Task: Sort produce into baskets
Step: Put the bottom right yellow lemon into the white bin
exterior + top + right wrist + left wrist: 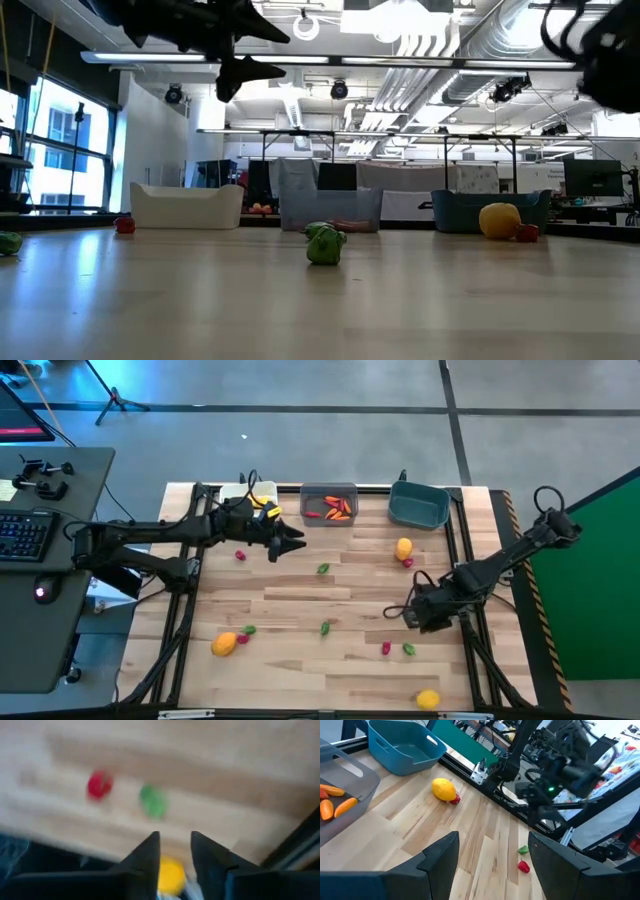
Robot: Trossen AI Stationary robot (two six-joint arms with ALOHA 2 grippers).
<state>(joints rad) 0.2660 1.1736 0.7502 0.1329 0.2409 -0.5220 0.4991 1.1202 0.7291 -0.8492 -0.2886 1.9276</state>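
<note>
Pale wooden planks make up the table (300, 610), and along its far edge stand three bins: a white bin (248, 491), a grey bin (329, 503) already holding slim orange carrots (333, 510), and an empty teal bin (418, 506), so like seems to go with like. Just in front of the white bin hangs the left gripper (290, 544), raised off the wood with its jaws wide and nothing between them, probably free for a next pick. Well in front of the teal bin the right gripper (400, 612) points at a red bit (386, 648) and a green bit (409, 649); its jaws stand narrow, and its blurred wrist view shows something yellow (171, 872) between the fingers, though whether it is gripped I cannot tell. Loose produce remains scattered: a yellow fruit (403, 547) with a red bit before the teal bin, an orange fruit (225, 644) and other small pieces nearer the front. From table height both grippers are cut off at the top, and the white bin's contents stay hidden.
</note>
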